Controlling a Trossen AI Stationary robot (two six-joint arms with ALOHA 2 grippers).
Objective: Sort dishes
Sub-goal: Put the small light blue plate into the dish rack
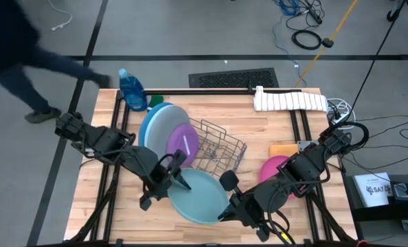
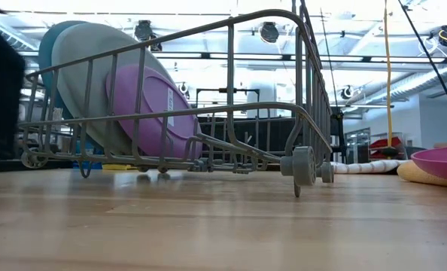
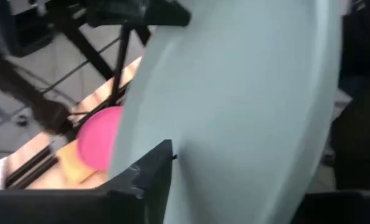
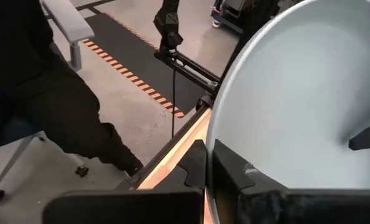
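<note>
The right pincer (image 1: 226,211) is pressed together on the near rim of the large pale blue round matte plastic plate (image 1: 198,195), lifted over the desk's (image 1: 108,206) front. The left pincer (image 1: 181,180) is at its opposite edge; whether it grips, I cannot tell. Behind stands the grey wire rack (image 1: 221,145) with a grey plate (image 1: 159,127) and purple plate (image 1: 181,143); a pink plate (image 1: 273,167) lies right. The white box at far right reads "SA" and more.

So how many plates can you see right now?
5: teal plate, grey plate and purple plate in the rack; pale blue plate between both grippers; pink plate right. Others may be hidden.
</note>
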